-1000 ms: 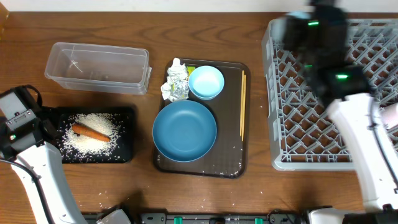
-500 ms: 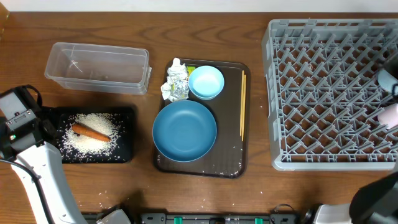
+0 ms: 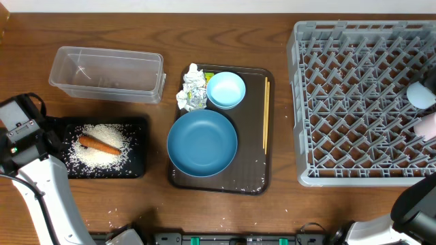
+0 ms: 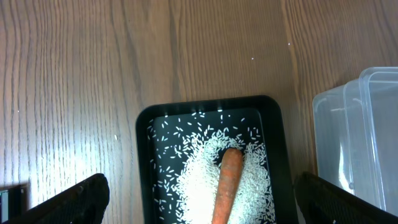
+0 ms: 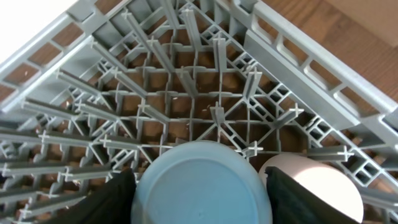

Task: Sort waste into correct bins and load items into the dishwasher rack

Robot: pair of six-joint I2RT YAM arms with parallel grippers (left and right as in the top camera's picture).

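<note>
- Your right gripper point(image 5: 199, 182) is over a corner of the dishwasher rack point(image 3: 354, 102). Its fingers are opening on both sides of a round light-blue dish point(image 5: 202, 190), so it looks to be letting that go.
- The small white cup point(image 5: 314, 186) is in the rack among the pegs, just beside that dish.
- Your left gripper point(image 4: 200, 186) has its fingers spread wide with nothing between them. It hangs above the black tray point(image 4: 208, 104).
- The rice point(image 4: 199, 158) is heaped in the middle of the black tray, and the carrot point(image 4: 228, 180) lies on top of the heap. A few stray grains are on the table near the tray's front edge.
- The clear box point(image 3: 107, 73) sits just behind the black tray, apart from it.
- On the brown serving tray point(image 3: 252, 163), the blue plate point(image 3: 202, 143) takes the near half and the light-blue bowl point(image 3: 225, 90) sits behind it.
- The crumpled paper point(image 3: 191, 88) is touching the bowl's left side, with the green-yellow wrapper point(image 3: 208, 75) peeking out behind it.
- The chopsticks point(image 3: 266, 114) lie along the serving tray's right edge.
</note>
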